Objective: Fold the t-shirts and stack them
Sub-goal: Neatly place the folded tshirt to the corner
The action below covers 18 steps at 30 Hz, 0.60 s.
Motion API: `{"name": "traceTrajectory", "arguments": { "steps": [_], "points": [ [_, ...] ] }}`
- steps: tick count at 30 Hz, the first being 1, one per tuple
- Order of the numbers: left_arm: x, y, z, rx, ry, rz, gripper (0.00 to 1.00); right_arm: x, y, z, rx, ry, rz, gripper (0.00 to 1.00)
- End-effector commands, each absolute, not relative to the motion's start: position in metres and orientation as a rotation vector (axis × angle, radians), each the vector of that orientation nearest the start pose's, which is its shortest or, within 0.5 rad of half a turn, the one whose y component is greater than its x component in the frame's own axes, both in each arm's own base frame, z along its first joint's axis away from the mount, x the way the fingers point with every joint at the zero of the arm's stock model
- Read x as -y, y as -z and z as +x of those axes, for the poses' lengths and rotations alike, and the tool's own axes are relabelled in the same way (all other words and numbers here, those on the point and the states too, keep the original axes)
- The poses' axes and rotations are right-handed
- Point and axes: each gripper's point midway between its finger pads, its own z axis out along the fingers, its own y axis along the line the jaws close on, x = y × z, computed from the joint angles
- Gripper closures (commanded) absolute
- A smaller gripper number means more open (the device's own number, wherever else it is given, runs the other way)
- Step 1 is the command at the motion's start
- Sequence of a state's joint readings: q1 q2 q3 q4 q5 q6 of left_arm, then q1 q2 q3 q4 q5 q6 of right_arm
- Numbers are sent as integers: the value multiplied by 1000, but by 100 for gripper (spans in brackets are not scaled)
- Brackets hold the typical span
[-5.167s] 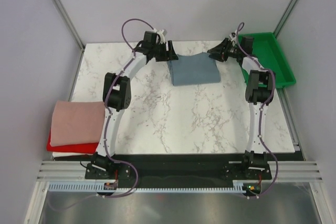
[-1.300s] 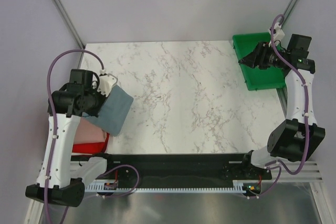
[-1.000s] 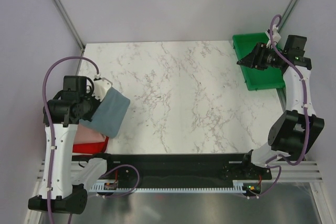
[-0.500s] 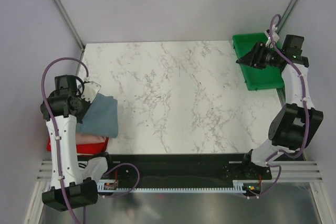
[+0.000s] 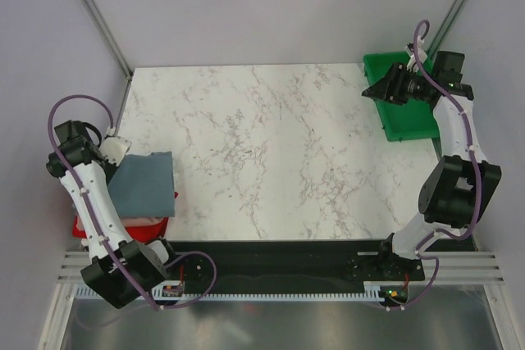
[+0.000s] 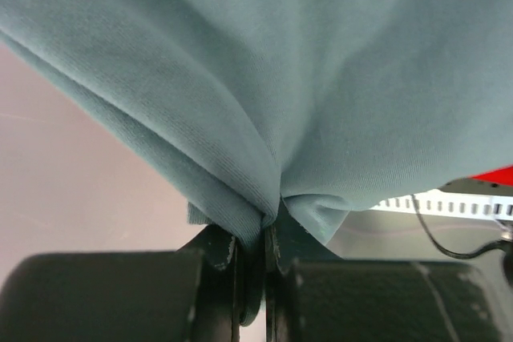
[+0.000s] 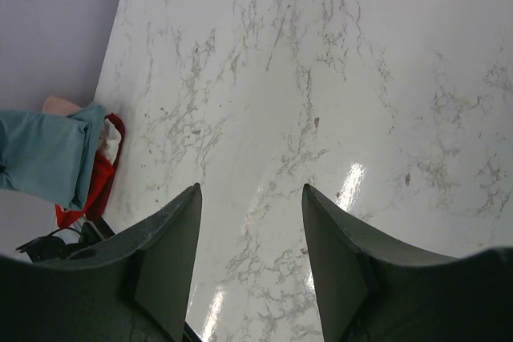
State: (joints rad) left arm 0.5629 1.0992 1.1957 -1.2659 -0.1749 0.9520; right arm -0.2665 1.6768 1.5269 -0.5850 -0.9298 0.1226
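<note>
Whereas a second ago the folded slate blue-grey cotton t-shirt [image 5: 143, 182] hangs out over the white marble bench [image 5: 287, 153], we now see it swung left and lying over the stack at the near left corner. It covers most of the folded pale pink t-shirt [image 6: 72, 190], with the red t-shirt [image 6: 498, 175] peeking out beneath. Our left arm [image 5: 90, 194] has pulled back to the left edge. Its wrist view shows the left jaws closed on a bunched fold of the blue-grey cloth, with a bit of red at the right edge. The right arm [image 5: 459, 129] has barely shifted: it waits at the far right over the green plastic tray [image 5: 414, 125], right jaws open and holding nothing. We judge that the carry is done and the shirt is roughly where it belongs. What remains for this one is to let go and draw the jaws clear without dragging the top layer askew. Whether the shirt rests fully on the pile or partly hangs from the grip, we cannot tell.
</note>
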Motion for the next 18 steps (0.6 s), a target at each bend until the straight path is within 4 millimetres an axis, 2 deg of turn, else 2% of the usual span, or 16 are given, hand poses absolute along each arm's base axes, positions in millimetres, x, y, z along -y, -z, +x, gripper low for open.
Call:
{"name": "traceTrajectory", "arguments": {
  "steps": [1,5,13,15,16,17,18],
  "points": [
    [-202,-218,156,-2808,-781,615,98,-34,-269,437,-2068,-947,-96,39],
    [-223,-210,163,-2830,-804,624,98,-37,-267,438,-2072,-947,-100,39],
    [-246,-194,185,-2865,-823,583,98,-39,-268,440,-2072,-942,-99,39],
    [-251,-193,184,-2884,-844,555,90,-39,-266,440,-2077,-941,-97,39],
    [-254,-195,187,-2872,-868,534,74,-39,-266,440,-2075,-942,-98,39],
    [-256,-201,190,-2845,-893,466,67,-40,-264,439,-2080,-944,-96,39],
    [-257,-218,196,-2778,-928,414,60,-41,-263,438,-2081,-945,-96,39]
  ]
}}
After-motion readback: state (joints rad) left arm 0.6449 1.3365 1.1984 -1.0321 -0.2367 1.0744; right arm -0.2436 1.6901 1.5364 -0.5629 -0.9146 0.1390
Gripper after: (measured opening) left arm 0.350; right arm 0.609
